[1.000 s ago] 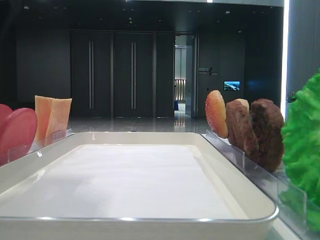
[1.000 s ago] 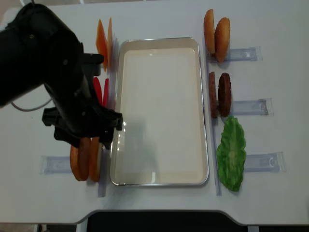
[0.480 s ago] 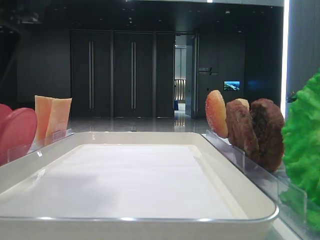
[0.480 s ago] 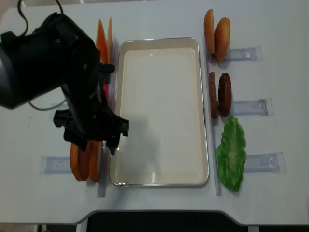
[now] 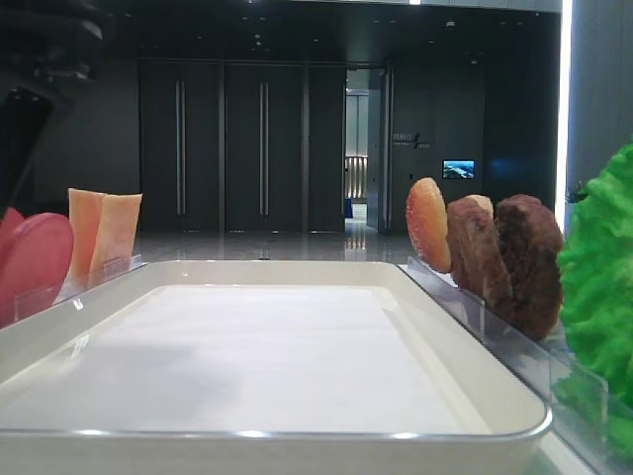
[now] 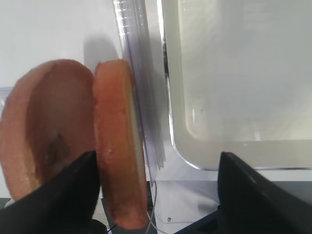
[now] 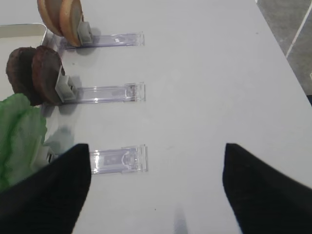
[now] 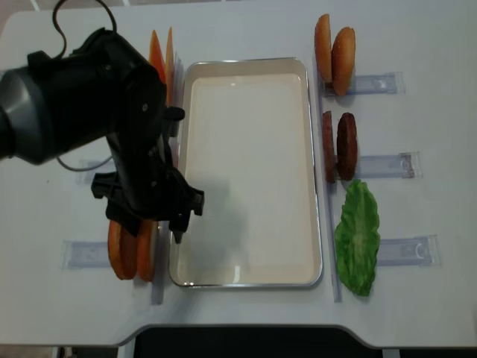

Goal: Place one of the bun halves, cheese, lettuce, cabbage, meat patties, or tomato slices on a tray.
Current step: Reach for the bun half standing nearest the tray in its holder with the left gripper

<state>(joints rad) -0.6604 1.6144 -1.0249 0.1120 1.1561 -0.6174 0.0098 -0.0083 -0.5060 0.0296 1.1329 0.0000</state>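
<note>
Two bun halves (image 6: 117, 146) stand on edge just left of the white tray (image 6: 234, 73). My left gripper (image 6: 158, 195) is open and hangs over them. One finger sits between the two halves and the other is over the tray's rim, so the half nearer the tray (image 8: 146, 250) lies between the jaws, ungripped. From above, the left gripper (image 8: 151, 224) is beside the tray (image 8: 246, 61). The tray's white bottom (image 5: 297, 346) holds nothing. My right gripper (image 7: 156, 195) is open over bare table, right of the lettuce (image 7: 17, 131).
Cheese slices (image 8: 156, 56) stand at the far left, with tomato slices (image 5: 35, 262) nearer. On the right are two more bun halves (image 8: 335, 56), meat patties (image 8: 346, 145) and lettuce (image 8: 358, 235). Clear plastic holders (image 7: 119, 161) lie on the table.
The left arm has swung right and slightly down, bringing its gripper over the bun halves by the tray's left edge. Its jaws have stayed open.
</note>
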